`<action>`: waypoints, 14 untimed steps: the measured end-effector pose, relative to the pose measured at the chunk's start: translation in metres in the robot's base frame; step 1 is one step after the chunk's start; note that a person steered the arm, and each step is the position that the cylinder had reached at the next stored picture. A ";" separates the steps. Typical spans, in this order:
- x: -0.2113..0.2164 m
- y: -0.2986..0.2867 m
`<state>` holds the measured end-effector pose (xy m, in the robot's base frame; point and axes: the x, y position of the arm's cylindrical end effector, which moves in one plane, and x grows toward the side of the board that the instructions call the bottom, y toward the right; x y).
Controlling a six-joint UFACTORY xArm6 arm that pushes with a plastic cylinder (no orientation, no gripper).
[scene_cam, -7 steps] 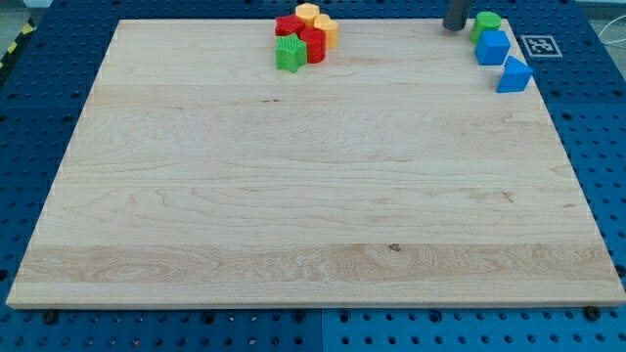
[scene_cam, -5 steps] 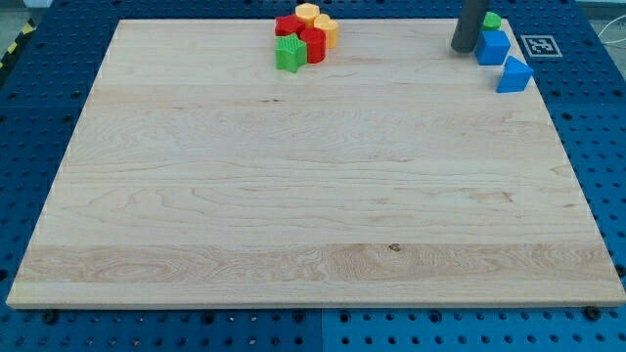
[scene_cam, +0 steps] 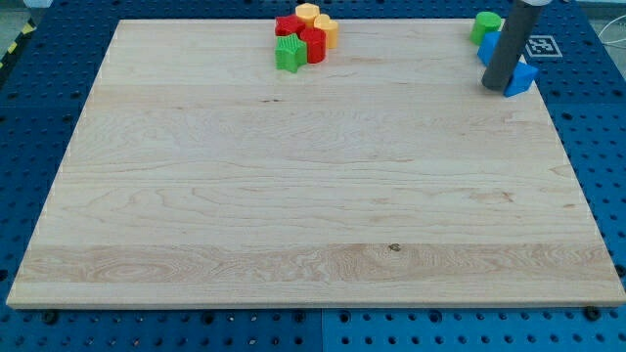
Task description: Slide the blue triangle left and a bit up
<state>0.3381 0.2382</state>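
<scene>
The blue triangle lies near the board's right edge at the view's top right, its left edge hidden behind my rod. My tip rests on the board just left of the triangle, touching or nearly touching it. A second blue block sits just above, partly covered by the rod. A green block lies above that, near the board's top edge.
A cluster at the view's top centre holds a green block, red blocks, and yellow and orange blocks. A black-and-white marker tag sits at the board's top right corner. The wooden board lies on a blue pegboard.
My rod moved down and to the right, from beside the green block at the top edge to the left side of the blue triangle. The triangle has shifted slightly to the right; the other blocks have not visibly moved.
</scene>
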 end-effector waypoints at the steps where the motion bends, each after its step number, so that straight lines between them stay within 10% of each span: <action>1: 0.031 0.000; 14: -0.017 0.064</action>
